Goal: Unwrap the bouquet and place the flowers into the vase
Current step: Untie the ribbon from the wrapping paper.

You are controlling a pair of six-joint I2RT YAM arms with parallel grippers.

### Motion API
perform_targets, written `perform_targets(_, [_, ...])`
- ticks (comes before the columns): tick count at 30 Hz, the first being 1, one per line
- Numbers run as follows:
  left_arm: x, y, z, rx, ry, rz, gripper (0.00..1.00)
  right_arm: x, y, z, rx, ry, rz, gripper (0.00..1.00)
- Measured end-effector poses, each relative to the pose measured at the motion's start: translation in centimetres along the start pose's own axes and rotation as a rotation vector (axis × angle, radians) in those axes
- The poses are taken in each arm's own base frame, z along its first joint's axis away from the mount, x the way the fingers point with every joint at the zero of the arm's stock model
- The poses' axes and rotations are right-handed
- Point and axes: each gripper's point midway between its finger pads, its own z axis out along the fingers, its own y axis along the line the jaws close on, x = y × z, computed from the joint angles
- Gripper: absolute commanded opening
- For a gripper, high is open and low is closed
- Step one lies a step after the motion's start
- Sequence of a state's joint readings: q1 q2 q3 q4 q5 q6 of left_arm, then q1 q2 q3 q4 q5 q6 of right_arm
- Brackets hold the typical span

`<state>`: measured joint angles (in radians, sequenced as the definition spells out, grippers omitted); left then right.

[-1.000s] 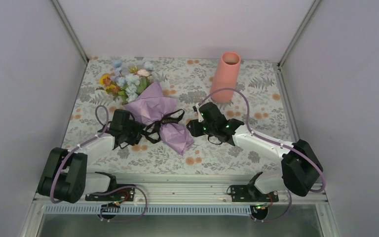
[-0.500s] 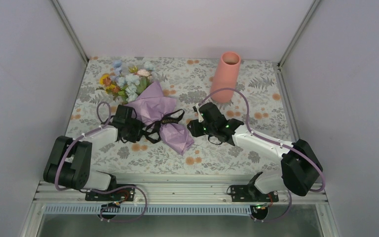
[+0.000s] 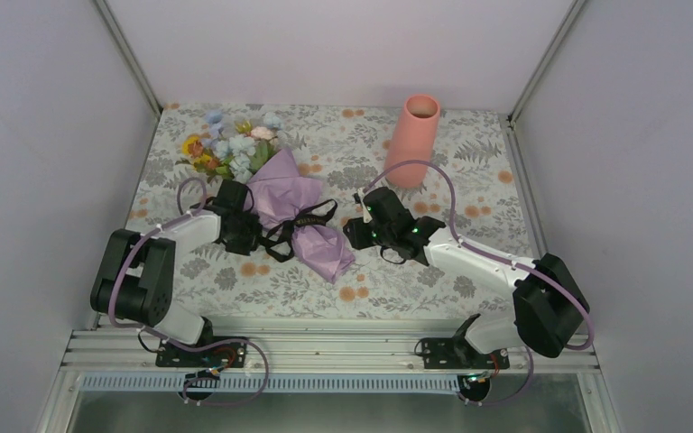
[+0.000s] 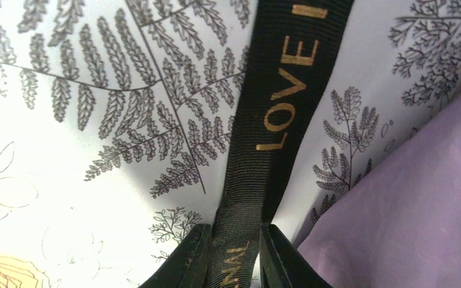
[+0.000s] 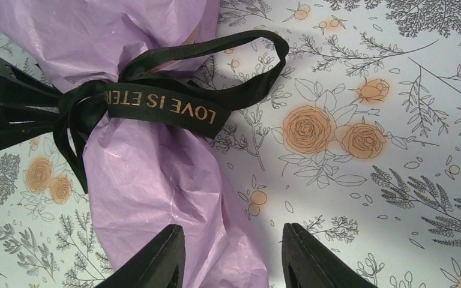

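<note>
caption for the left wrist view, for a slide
Left tool straddling the black ribbon, lilac wrapping paper alongside

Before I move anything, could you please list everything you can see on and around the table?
bouquet: 1, wrapped in lilac paper, lying left of the table's centre
flowers: one bunch, blue, pink, yellow, orange and white, sticking out of the bouquet's far-left end
ribbon: 1, black with gold lettering, tied around the bouquet's middle
vase: 1, salmon pink, upright, far side right of centre
tablecloth: 1, pale with grey and orange floral print, covering the table
left arm: 1, white and black, purple cable, near left
right arm: 1, same colours, near right
left end effector: 1, black, a ribbon tail between its fingers
right end effector: 1, black, open, just right of the bouquet
</note>
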<state>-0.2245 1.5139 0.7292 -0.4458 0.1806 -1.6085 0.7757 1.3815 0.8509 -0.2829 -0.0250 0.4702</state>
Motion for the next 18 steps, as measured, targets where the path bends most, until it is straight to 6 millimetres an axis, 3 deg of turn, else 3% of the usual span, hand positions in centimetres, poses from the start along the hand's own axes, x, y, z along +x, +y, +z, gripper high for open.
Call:
perform_targets(4, [-0.2,0.5,0.0,-0.032,-0.011,-0.017,0.03,0.0,-0.2,0.0,0.009,-0.002,0.0,0.42])
perform_targets(12, [-0.8,1.7,-0.4,-0.081,-0.039,-0.047,0.02,0.1,-0.5,-0.2,0.026,0.002,0.0,0.42])
perform_targets(18, [-1.1,2.7,-2.2,-0.092,-0.074,-0.051,0.02,-0.3,-0.4,-0.7,0.026,-0.012,-0.001,0.42])
